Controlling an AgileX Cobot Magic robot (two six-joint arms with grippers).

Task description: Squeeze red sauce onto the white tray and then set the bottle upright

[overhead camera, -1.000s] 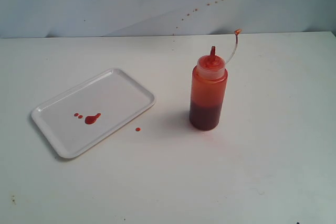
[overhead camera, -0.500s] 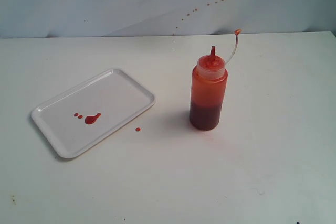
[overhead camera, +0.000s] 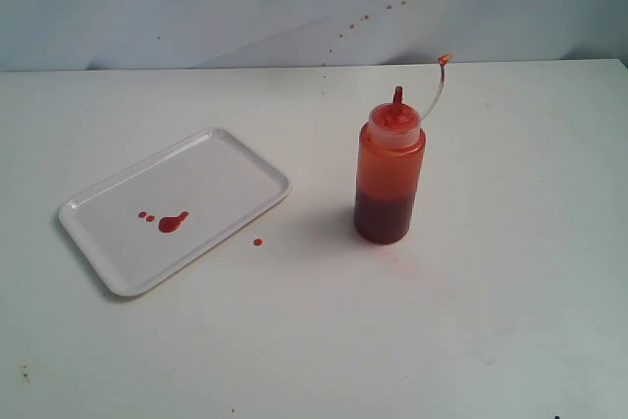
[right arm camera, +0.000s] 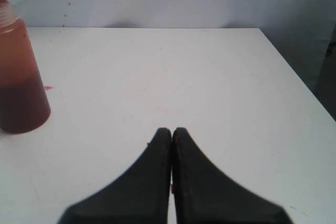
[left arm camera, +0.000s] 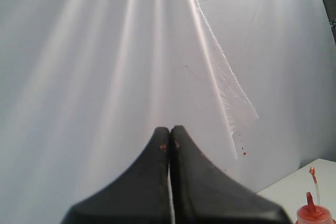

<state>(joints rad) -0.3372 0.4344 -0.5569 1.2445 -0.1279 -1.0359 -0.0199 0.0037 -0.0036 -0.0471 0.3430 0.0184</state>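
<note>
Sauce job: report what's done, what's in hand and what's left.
Done: sauce lies on the tray, and the bottle stands upright beside it. In hand: nothing; the left gripper and right gripper are shut, empty, clear of the bottle. Left: apparently nothing, though one stray drop sits on the table off the tray.

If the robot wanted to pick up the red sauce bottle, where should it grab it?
Probably the middle of the bottle, on its round, straight body, coming in level from the right, away from the white tray. It stands upright, so jaws can close on both sides. The pointed nozzle and thin tethered tip look too slim to hold.
</note>
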